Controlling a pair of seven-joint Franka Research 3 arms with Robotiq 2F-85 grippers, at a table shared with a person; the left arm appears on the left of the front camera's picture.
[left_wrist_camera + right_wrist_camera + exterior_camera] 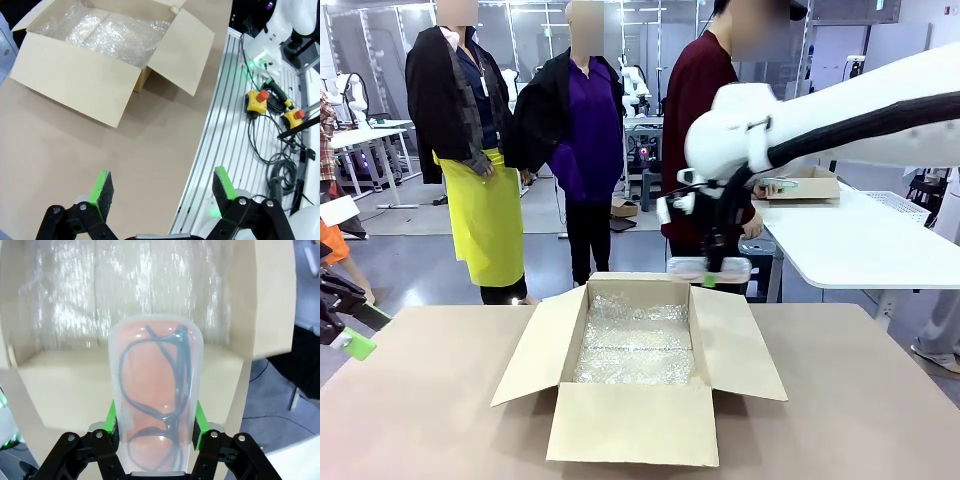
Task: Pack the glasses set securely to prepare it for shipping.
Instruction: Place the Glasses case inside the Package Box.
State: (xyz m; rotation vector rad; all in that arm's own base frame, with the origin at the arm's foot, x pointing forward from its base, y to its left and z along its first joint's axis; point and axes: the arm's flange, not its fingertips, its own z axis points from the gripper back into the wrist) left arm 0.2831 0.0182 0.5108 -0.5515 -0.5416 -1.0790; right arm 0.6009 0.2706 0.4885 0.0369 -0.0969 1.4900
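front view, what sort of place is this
Most likely a robotics lab or test hall. Yellow emergency-stop buttons and loose cables lie on a slotted metal bed beside the table, a cardboard box lined with bubble wrap sits on it, and a white workbench stands behind.

The left gripper (161, 182) hangs at the bottom edge, its green pads (101, 187) wide apart over the brown table (75, 150). An open box (75, 80) lined with bubble wrap (110, 35) sits upper left. At right, cables (282, 172) and two yellow button units (257, 100) lie on a ribbed metal strip (225, 125).
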